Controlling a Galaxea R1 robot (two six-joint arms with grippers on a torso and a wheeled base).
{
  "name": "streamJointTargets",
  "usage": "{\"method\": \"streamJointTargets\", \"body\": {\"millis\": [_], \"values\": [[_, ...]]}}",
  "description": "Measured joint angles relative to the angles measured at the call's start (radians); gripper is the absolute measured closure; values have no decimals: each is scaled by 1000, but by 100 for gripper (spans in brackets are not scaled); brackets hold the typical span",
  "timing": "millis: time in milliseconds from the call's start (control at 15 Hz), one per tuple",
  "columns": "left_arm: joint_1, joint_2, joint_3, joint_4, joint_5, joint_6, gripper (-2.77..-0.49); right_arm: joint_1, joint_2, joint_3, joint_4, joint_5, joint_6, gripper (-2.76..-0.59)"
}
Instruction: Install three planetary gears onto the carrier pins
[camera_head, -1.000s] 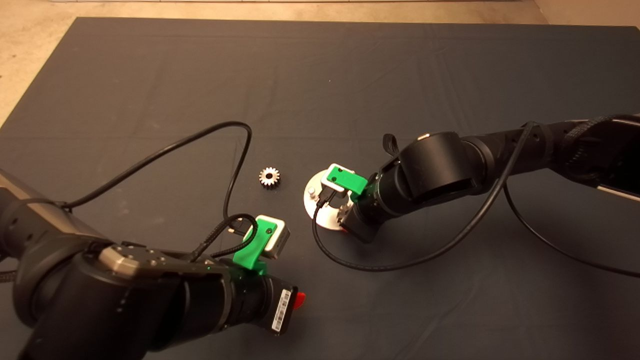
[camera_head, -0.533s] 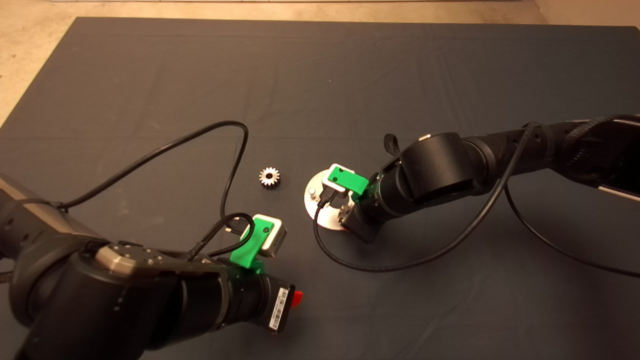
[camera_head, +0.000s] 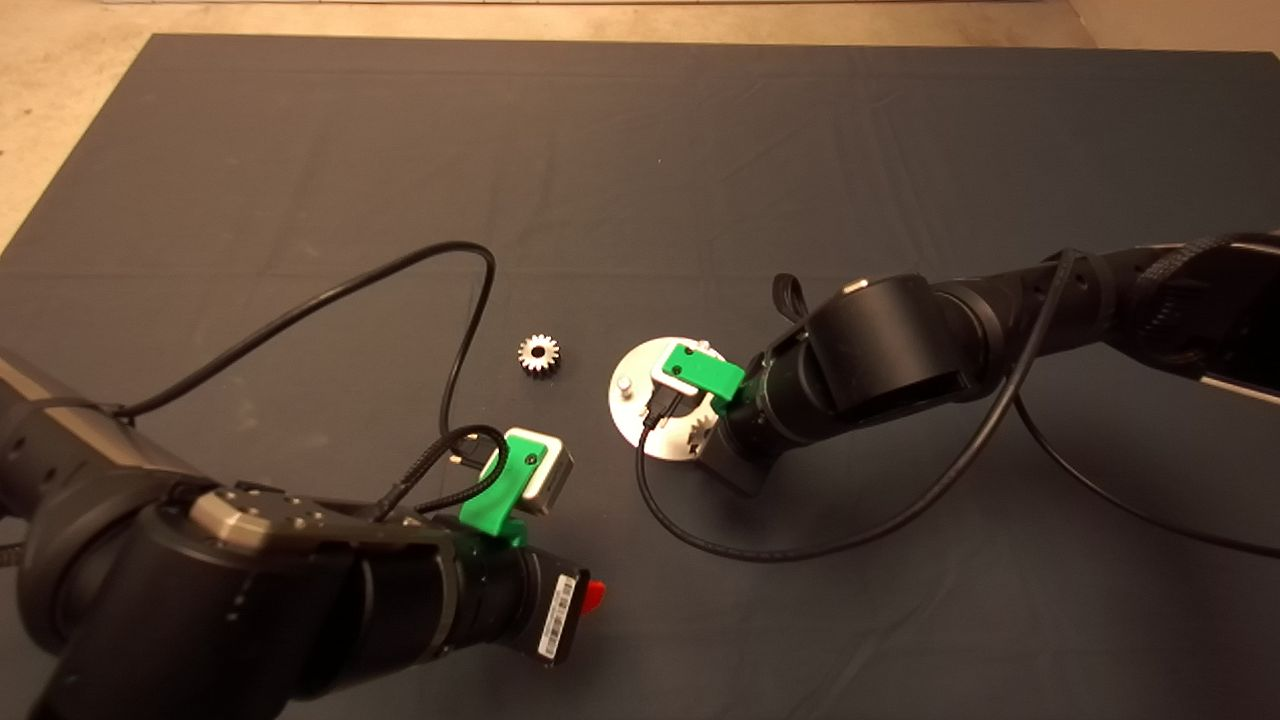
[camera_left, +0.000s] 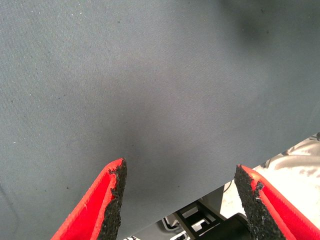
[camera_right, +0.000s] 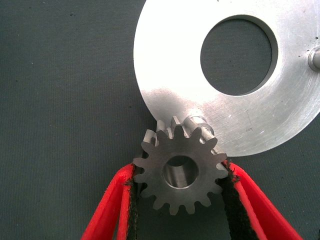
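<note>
My right gripper (camera_right: 180, 172) is shut on a steel planetary gear (camera_right: 180, 171), held flat at the rim of the round silver carrier plate (camera_right: 170, 85). One carrier pin (camera_right: 198, 123) stands just beyond the gear's teeth, and the bore is beside it, not over it. A second pin (camera_right: 315, 57) stands across the plate's hole. In the head view the held gear (camera_head: 700, 432) is at the plate's (camera_head: 640, 425) near edge, and one pin (camera_head: 624, 384) shows. Another gear (camera_head: 538, 355) lies loose left of the plate. A third gear is out of view. My left gripper (camera_left: 180, 175) is open over bare mat.
A black cable (camera_head: 460, 330) loops over the mat left of the loose gear. The right arm's cable (camera_head: 780, 545) curves in front of the plate. The left arm (camera_head: 250, 590) fills the lower left corner. The mat's near edge and the floor (camera_left: 295, 175) show in the left wrist view.
My right gripper has shifted a little toward the near right with the gear, which now shows at the plate's near edge. My left gripper stayed where it was.
</note>
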Motion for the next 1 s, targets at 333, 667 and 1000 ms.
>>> {"method": "streamJointTargets", "body": {"millis": [333,667,1000], "values": [[0,-5,0,1,0,0,-149,0,0,7,-7,-2,0,-97],[0,-6,0,2,0,0,-149,0,0,7,-25,-2,0,-97],[0,-7,0,3,0,0,-149,0,-3,7,-36,-3,0,-97]]}}
